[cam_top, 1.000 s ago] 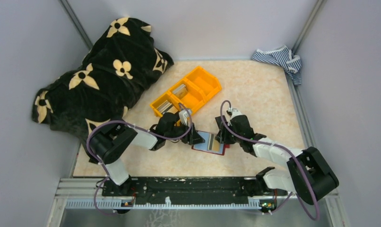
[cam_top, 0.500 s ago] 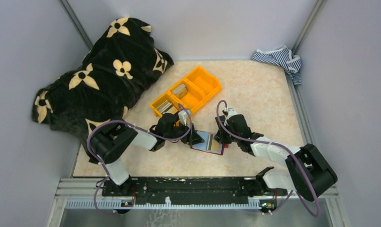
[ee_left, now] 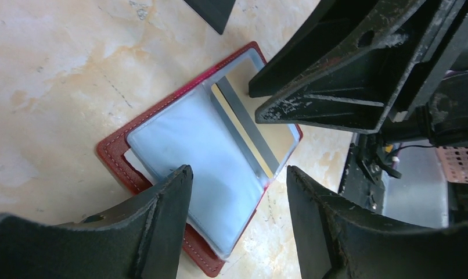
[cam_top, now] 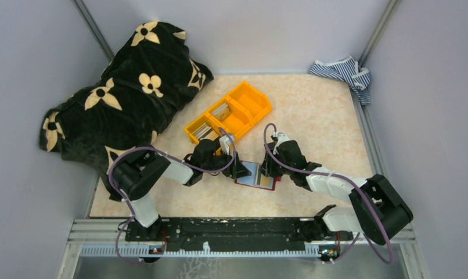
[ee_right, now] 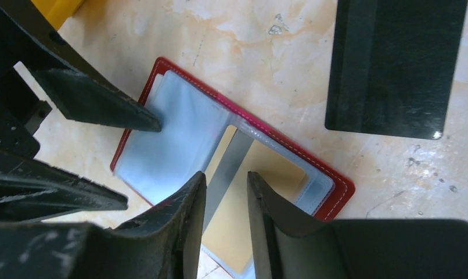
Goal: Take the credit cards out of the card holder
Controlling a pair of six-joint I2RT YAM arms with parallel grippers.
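Note:
The card holder [cam_top: 256,174] lies open on the table, dark red with light blue pockets [ee_left: 202,145]. A pale beige credit card with a grey stripe [ee_right: 278,168] sits in its right pocket and sticks out past the pocket's edge; it also shows in the left wrist view [ee_left: 272,136]. A dark card [ee_right: 394,64] lies loose on the table beside the holder. My left gripper [ee_left: 237,170] is open, one finger tip [ee_right: 153,122] on the left blue page. My right gripper [ee_right: 226,174] is narrowly open just above the beige card's grey stripe.
An orange three-compartment bin [cam_top: 229,113] with silver-grey cards in it stands just behind the grippers. A black flower-print blanket [cam_top: 121,99] fills the back left. A striped cloth [cam_top: 342,72] lies in the back right corner. Grey walls enclose the table.
My right gripper has crept left, further over the open card holder. The left arm and the holder have stayed put.

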